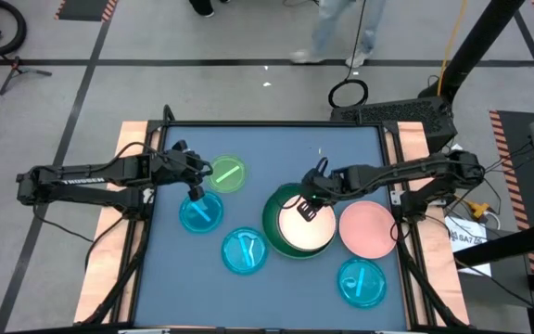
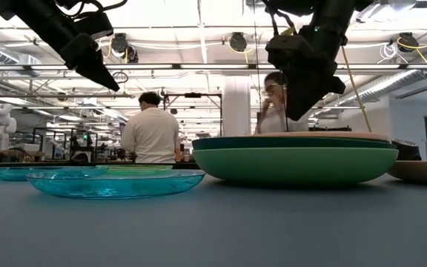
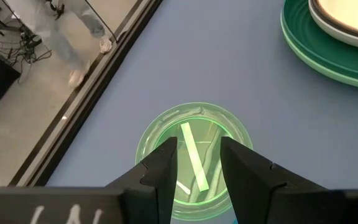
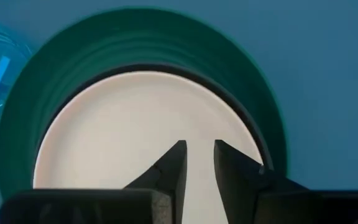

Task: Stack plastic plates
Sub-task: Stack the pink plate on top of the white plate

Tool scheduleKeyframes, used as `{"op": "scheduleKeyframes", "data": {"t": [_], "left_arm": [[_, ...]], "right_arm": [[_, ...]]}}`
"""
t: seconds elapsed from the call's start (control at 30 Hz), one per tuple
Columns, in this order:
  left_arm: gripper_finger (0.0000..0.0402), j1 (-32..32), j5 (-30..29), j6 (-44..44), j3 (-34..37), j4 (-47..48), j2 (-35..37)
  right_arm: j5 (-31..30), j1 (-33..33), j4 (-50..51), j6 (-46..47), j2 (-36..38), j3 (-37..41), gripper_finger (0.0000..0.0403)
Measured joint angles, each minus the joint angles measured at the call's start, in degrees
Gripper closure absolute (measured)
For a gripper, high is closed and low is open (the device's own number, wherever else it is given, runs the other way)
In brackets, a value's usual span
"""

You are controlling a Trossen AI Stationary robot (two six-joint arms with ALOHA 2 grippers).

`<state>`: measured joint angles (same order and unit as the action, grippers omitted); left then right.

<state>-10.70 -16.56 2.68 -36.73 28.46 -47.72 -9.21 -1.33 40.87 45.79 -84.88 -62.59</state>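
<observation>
A white plate tops a stack right of the table's centre. A dark rim under it sits on a dark green plate, which rests on a light green one. My right gripper hovers open just above the white plate, clear of it in the low view. A small lime plate lies flat toward the far left. My left gripper hangs open well above it. A pink plate lies right of the stack.
Three translucent cyan plates lie flat: one near the lime plate, one left of the stack, one near the right front corner. Bare blue table surface lies along the far edge. People stand beyond the table.
</observation>
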Motion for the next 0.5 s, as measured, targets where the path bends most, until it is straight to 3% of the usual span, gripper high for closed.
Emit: {"op": "scheduleKeyframes", "data": {"t": [0.5], "left_arm": [[0.0273,0.0,0.0,-0.5,0.0,0.0,0.0]], "right_arm": [[-2.7,-0.3,2.9,-1.8,0.0,0.0,0.0328]]}}
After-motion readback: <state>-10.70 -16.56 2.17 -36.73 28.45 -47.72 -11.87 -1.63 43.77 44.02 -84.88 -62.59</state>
